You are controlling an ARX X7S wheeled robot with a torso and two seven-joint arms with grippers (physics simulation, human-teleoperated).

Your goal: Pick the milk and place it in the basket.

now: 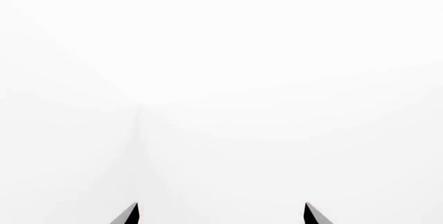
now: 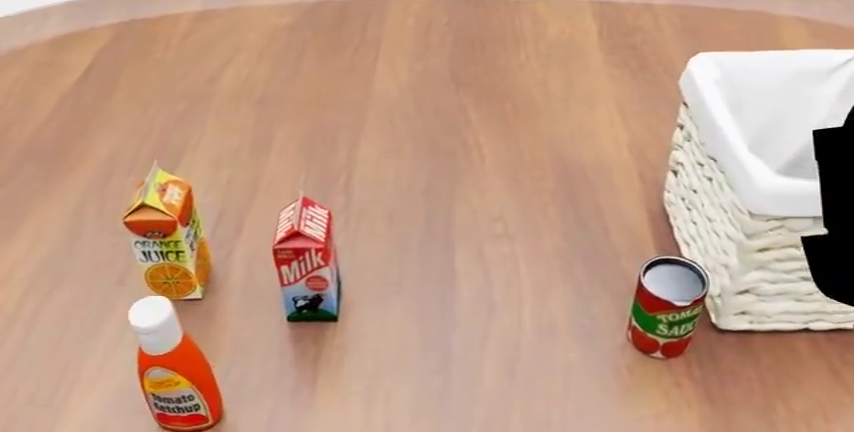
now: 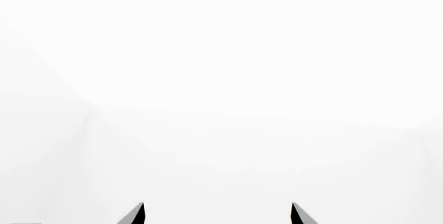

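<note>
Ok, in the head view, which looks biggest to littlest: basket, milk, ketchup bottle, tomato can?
1. basket, though cut off by the edge.
2. ketchup bottle and milk: too alike, and the bottle is nearer.
3. tomato can.

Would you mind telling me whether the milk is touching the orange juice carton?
Apart. The head view shows bare wood between the milk and the orange juice carton, both standing upright on the table.

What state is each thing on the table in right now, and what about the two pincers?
milk: upright, closed, untouched
orange juice carton: upright, closed
ketchup bottle: upright, cap on
tomato sauce can: upright beside the basket
basket: upright, liner folded over rim, nothing seen inside
left pincer: open, holding nothing
right pincer: open, holding nothing
</note>
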